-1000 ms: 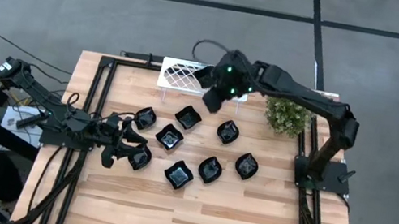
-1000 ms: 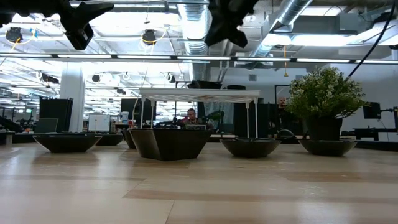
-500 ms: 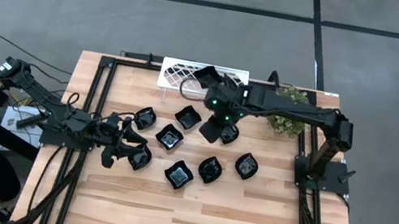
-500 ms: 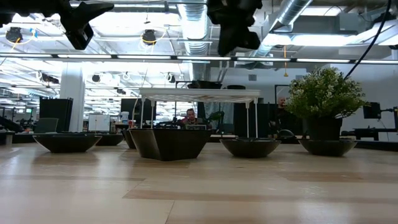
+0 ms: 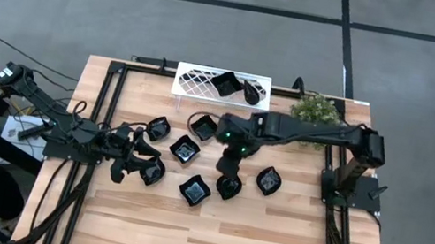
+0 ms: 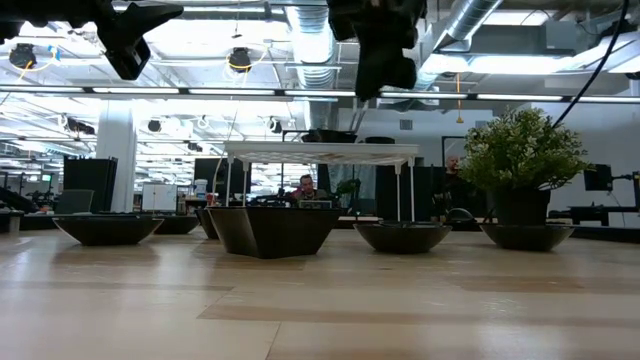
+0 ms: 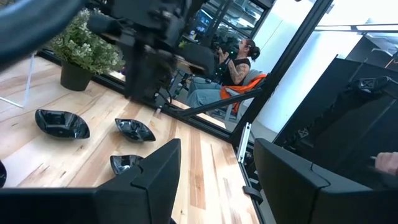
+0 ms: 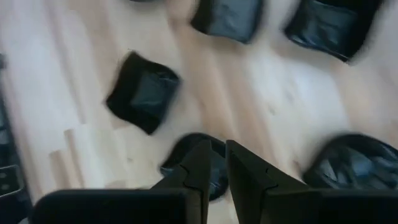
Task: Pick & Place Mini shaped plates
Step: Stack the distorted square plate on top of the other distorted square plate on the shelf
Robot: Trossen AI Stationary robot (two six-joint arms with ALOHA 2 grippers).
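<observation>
Several glossy black mini shaped plates rest flat on the wooden table in a loose group; two more lie on the white lattice tray at the far edge. My right gripper points steeply down over the middle of the group, well above the table. Its fingers stand a narrow gap apart with nothing between them, and a plate shows below their tips. My left gripper waits open at the group's left end, beside a plate.
A potted plant stands at the far right, beside my right arm. Black frame rails run along the table's left and right sides. Bare wood lies toward the near edge. A seated person shows beyond the table.
My right gripper has swung from over the white tray toward the table's near edge and sunk lower, tipping more steeply down. It now hangs over the middle of the plate group, and the tray's two plates are uncovered.
</observation>
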